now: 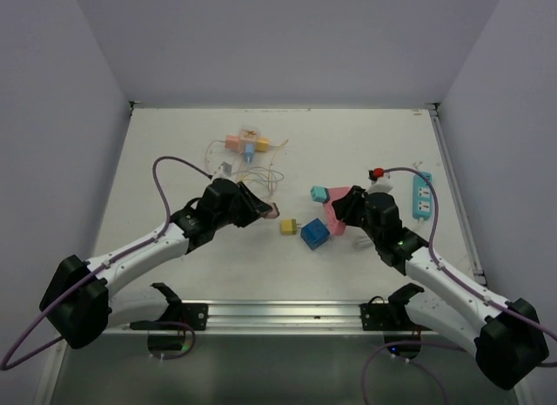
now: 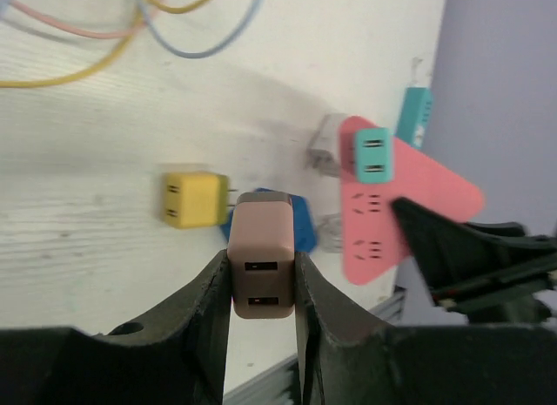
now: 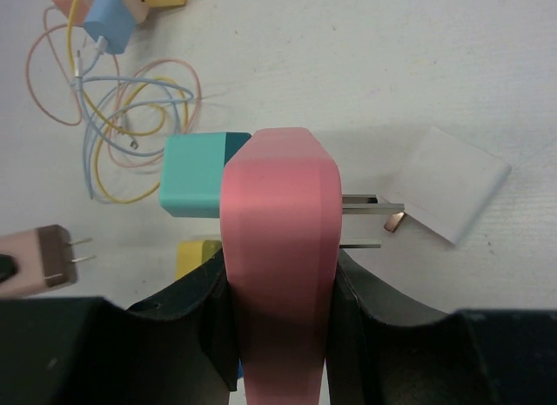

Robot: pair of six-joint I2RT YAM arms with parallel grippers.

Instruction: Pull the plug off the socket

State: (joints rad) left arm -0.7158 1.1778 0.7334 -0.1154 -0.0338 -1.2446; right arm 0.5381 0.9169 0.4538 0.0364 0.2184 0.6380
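My left gripper (image 1: 269,211) (image 2: 261,287) is shut on a dusty-pink USB plug (image 2: 261,257), held free above the table, also at the left edge of the right wrist view (image 3: 35,259). My right gripper (image 1: 345,212) (image 3: 278,300) is shut on the pink triangular socket (image 1: 341,202) (image 3: 278,222) (image 2: 383,205). A teal plug (image 1: 318,193) (image 2: 372,154) (image 3: 196,174) sits in the socket's far corner. A white plug (image 3: 452,187) (image 2: 326,144) lies beside the socket with its prongs pointing at it.
A yellow plug (image 1: 288,226) (image 2: 193,199) and a blue plug (image 1: 314,235) lie between the grippers. A teal power strip (image 1: 421,199) lies at the right. Loose cables (image 1: 252,174) (image 3: 130,118) and small chargers (image 1: 245,144) lie farther back.
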